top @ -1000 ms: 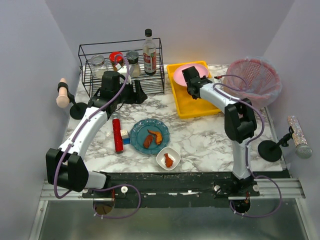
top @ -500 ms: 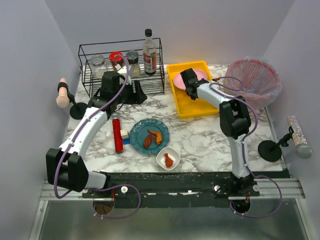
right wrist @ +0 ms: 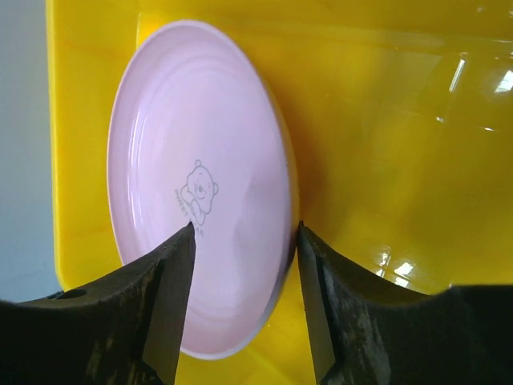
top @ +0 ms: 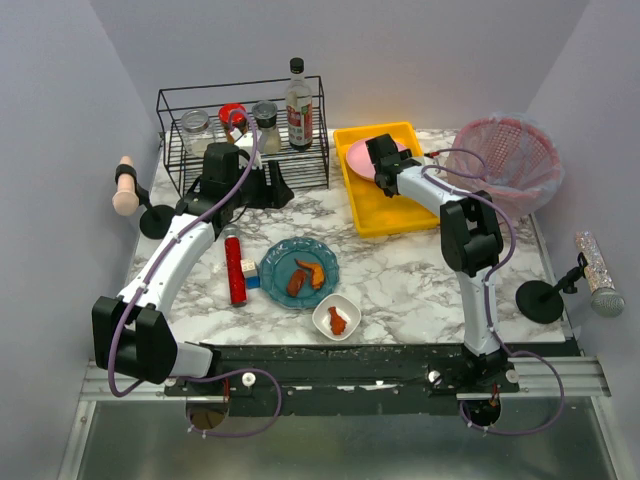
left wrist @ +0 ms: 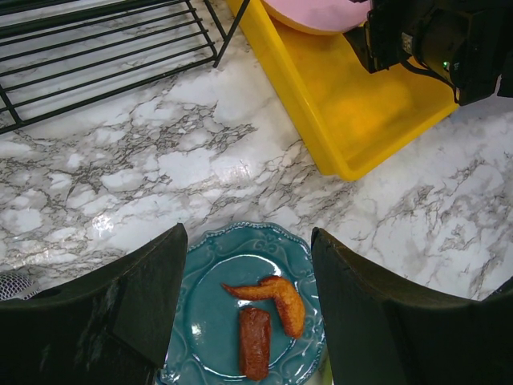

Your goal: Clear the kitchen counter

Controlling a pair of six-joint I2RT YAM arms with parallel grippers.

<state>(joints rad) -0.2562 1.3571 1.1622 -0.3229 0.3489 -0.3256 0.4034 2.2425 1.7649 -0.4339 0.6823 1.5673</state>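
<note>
The right gripper (right wrist: 245, 233) hangs over the yellow tray (right wrist: 385, 120) with its fingers apart. The pink plate (right wrist: 200, 160) lies in the tray just beyond the tips and shows through the gap between them. Neither pad looks pressed on it, so it seems to rest on its own. The left gripper (left wrist: 248, 234) also stands wide with nothing between its fingers, and the kitchen counter (top: 400, 270) stretches directly beneath it. What is left on the marble sits on the left arm's side — the teal plate (left wrist: 200, 309), carrying two pieces of food, lies right under the gap of the left fingers, a little back towards the wrist. The right fingers are well apart from it, beyond the tray wall. The plate is round and has no long axis, so its rim is likely the only hold. A red cylinder (top: 234, 270) lies just beside it, lengthwise away from the arm bases, and a small white bowl (top: 352, 306) sits nearer the bases. The left arm looks better placed for the next pick.
</note>
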